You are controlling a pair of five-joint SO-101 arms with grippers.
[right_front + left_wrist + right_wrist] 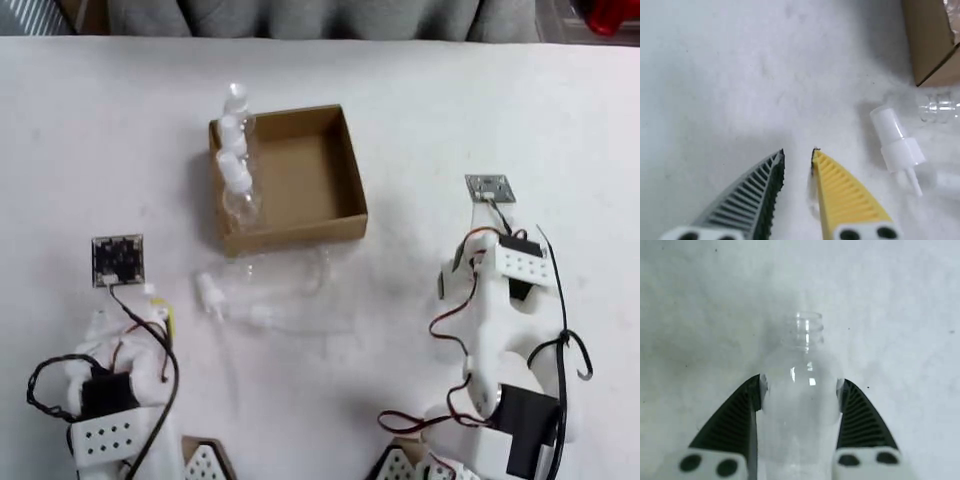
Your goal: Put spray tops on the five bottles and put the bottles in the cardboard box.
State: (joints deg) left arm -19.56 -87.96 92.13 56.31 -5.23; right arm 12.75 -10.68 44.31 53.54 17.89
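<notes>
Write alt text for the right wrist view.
The right claw grips a clear, uncapped bottle by its body, with the threaded neck pointing away from the camera. The white table lies behind it.

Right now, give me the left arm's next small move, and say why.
Likely, shift the left gripper toward the loose spray top lying on the table nearby and close on it. Its fingers are apart with nothing between them, and the right gripper is clamped on a bottle whose neck is bare.
</notes>
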